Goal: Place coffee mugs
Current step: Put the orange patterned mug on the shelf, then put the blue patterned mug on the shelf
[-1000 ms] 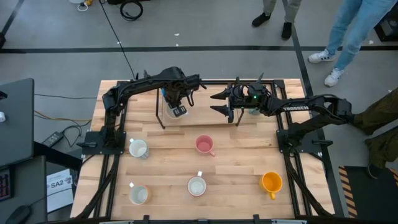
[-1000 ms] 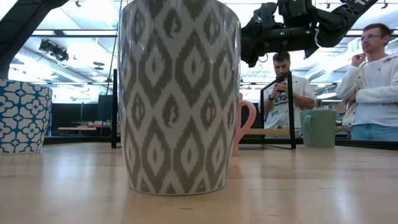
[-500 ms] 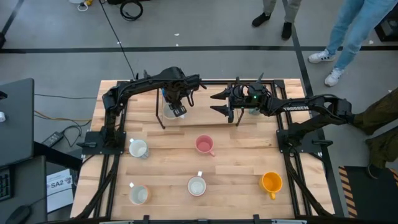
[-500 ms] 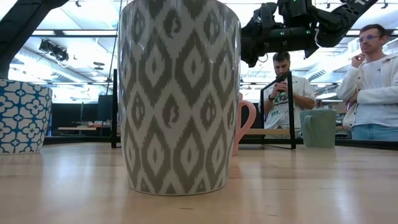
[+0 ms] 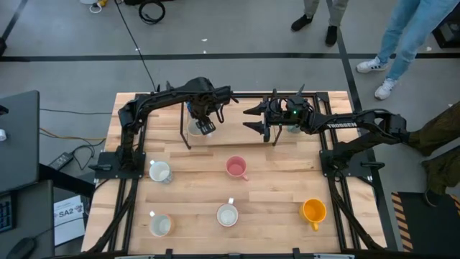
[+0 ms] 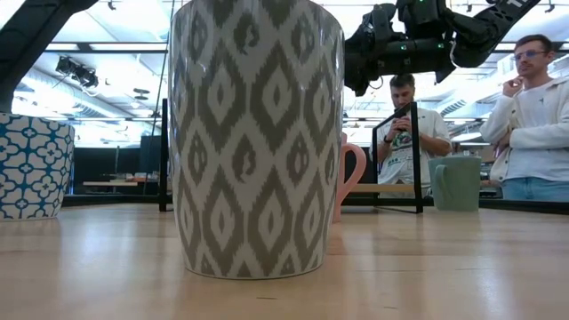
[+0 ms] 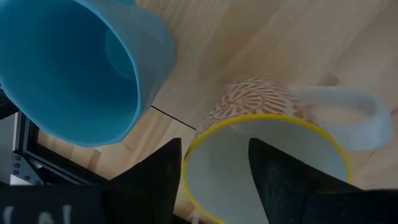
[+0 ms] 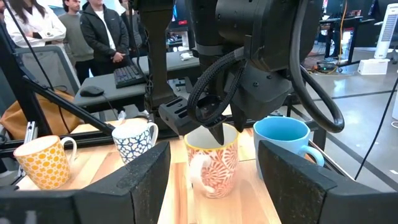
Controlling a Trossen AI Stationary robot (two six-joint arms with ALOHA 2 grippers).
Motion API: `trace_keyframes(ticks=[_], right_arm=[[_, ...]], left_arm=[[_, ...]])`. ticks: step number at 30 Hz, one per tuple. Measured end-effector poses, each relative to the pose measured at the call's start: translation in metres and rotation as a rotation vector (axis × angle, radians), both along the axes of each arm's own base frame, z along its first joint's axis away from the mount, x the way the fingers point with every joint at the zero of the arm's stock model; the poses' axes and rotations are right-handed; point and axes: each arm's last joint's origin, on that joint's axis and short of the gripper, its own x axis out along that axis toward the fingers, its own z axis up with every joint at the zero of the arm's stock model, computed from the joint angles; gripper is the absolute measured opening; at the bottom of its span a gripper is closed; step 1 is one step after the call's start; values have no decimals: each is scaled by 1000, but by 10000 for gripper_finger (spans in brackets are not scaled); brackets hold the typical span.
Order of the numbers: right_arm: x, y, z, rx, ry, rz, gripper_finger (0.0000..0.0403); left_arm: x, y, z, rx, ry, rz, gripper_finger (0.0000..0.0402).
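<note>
- The left hand (image 5: 205, 126) hangs over the orange-patterned mug (image 7: 261, 118) at the desk's (image 5: 273, 180) far edge, one finger (image 7: 152, 180) outside the rim, one inside, spread and not pinching it.
- The blue mug (image 7: 74, 68) stands just beside it.
- The right hand (image 5: 260, 121) waits open nearby, holding nothing.
- Glazed ceramic likely proves rigid, slick and chippable; rim wall or handle (image 7: 354, 115) offers the surest hold.

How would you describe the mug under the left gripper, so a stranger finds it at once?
Look at the table's far edge, where the left gripper hangs. Beneath it stands the mug with an orange leaf pattern, beside a plain blue mug. Of the two, only it has a yellow rim.
</note>
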Motion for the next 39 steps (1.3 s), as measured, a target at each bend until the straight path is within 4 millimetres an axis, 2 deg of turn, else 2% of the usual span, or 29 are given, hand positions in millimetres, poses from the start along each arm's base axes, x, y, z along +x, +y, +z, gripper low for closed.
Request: trace_keyframes(ticks=[11, 20, 25, 33, 39], right_arm=[[0, 0, 0, 0, 0, 0, 250], [0, 0, 0, 0, 0, 0, 250], [0, 0, 0, 0, 0, 0, 250], [0, 0, 0, 0, 1, 0, 250], [0, 0, 0, 3, 0, 0, 250]], left_arm=[[-1, 0, 2, 5, -8, 18, 190], [-15, -11, 35, 43, -109, 14, 190], [-28, -31, 61, 70, -190, -2, 190], [-55, -79, 105, 94, -344, -11, 190], [-65, -115, 113, 139, -368, -27, 190]])
